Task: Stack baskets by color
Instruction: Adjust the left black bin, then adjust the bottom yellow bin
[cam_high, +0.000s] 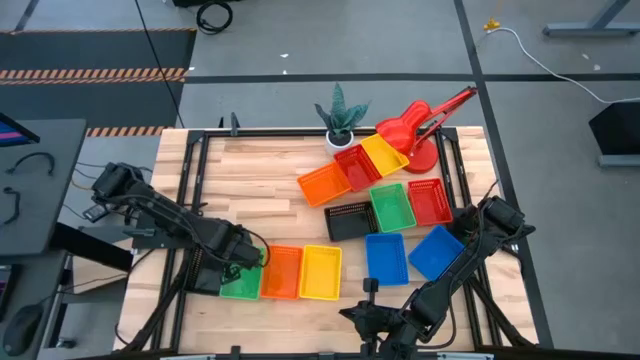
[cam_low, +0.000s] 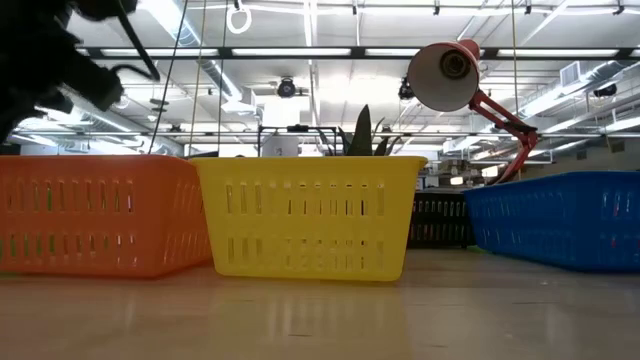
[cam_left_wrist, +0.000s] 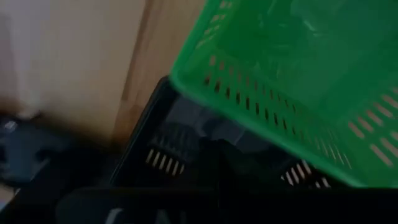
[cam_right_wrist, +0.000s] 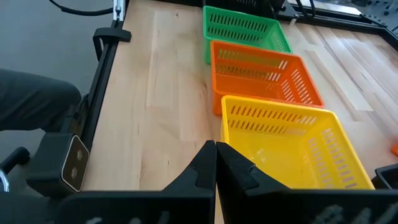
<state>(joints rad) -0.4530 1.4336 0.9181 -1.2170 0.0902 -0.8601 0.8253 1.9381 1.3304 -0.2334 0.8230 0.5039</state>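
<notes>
A green basket (cam_high: 242, 284), an orange basket (cam_high: 282, 272) and a yellow basket (cam_high: 320, 272) stand in a row near the table's front edge. A black basket (cam_left_wrist: 168, 155) sits just left of the green basket (cam_left_wrist: 298, 74), whose corner shows in front of it. My left gripper (cam_high: 238, 262) is shut and points down over these two. My right gripper (cam_right_wrist: 216, 149) is shut, low at the front edge, aimed at the yellow basket (cam_right_wrist: 286, 143) and short of its wall. Farther back lie two blue baskets (cam_high: 386, 258) and a cluster of several more. My left gripper hangs right over the black basket's near wall (cam_left_wrist: 161, 163), but dark and blur hide its fingertips. I cannot tell whether it touches the basket.
The far cluster holds black (cam_high: 350, 220), green (cam_high: 393, 207), red (cam_high: 430, 200), orange (cam_high: 325, 184), red (cam_high: 357, 165) and yellow (cam_high: 384, 153) baskets. Behind them stand a red desk lamp (cam_high: 425, 125) and a potted plant (cam_high: 341, 122). Bare wood (cam_high: 250, 190) lies at the table's far left.
</notes>
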